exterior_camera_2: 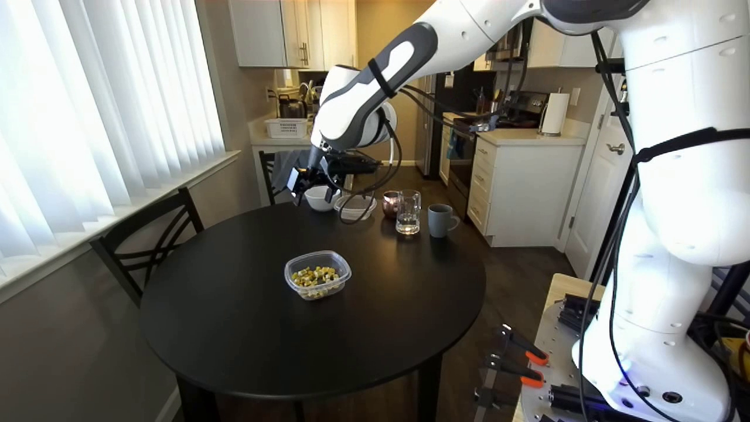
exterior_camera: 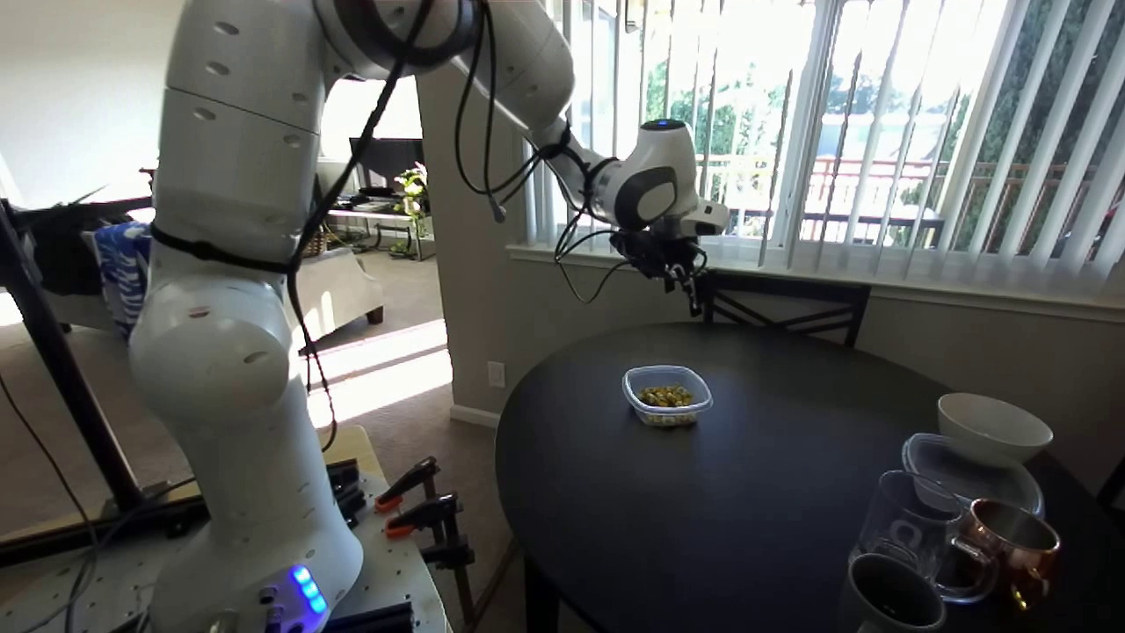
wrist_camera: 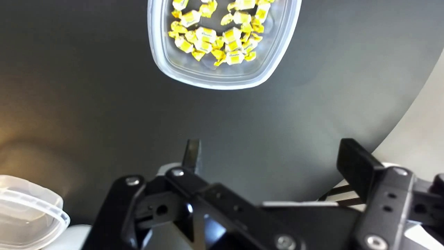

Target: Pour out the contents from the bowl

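Wrist view: the round black worktop (wrist_camera: 104,114) seems arranged for reaching room. In an exterior view, the white round bowl (exterior_camera: 993,426) stands well apart from the clear, rounded-square plastic tub (wrist_camera: 222,84) on it, likely obstructing nothing. The black, blocky fingers (wrist_camera: 357,170), spread, hold nothing; yellow-and-white wrapped sweets (wrist_camera: 207,34) lie loose in the tub, presumably for pouring.

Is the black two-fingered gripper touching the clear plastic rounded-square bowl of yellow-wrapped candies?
Apart. The wrist view shows dark tabletop between the open black gripper and the clear plastic bowl; both exterior views show a gap too.
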`<action>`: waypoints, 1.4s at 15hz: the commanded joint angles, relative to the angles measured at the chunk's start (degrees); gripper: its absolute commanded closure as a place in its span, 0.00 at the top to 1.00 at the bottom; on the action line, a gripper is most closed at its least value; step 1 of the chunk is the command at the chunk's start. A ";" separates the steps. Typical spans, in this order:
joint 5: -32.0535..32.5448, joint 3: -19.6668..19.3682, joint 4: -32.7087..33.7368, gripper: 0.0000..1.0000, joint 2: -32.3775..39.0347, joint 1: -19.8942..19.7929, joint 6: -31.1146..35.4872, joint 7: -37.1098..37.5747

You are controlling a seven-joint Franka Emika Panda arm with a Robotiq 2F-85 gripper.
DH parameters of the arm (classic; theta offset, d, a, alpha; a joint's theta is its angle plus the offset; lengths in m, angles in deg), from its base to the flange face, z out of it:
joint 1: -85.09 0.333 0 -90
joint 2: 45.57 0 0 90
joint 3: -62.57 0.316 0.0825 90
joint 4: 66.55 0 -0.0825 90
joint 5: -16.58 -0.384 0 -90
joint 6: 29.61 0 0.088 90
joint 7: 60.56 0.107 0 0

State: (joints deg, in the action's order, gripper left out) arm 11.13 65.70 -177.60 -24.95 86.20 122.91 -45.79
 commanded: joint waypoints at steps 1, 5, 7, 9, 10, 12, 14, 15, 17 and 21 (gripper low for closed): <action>-2.78 -0.75 11.15 1.00 7.68 -0.56 -5.93 -0.99; 4.87 -4.93 21.36 1.00 16.55 4.44 -14.21 2.80; 9.01 -7.46 26.20 1.00 20.72 7.74 -17.91 6.18; 10.50 -8.67 31.01 1.00 24.60 10.05 -20.71 9.62; 10.34 -8.70 33.17 1.00 26.14 10.71 -22.13 10.71; 8.51 -7.75 38.35 1.00 29.49 11.25 -24.98 12.07; 7.01 -7.05 43.12 1.00 32.26 11.63 -27.81 14.06; 6.33 -7.34 45.94 1.00 33.99 11.79 -31.43 16.42; 4.73 -6.94 51.24 1.00 37.68 11.05 -38.10 19.03; -0.10 -4.46 60.42 1.00 44.76 8.19 -46.26 19.26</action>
State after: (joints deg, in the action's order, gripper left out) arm 14.36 58.83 -125.63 13.88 96.99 81.57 -26.98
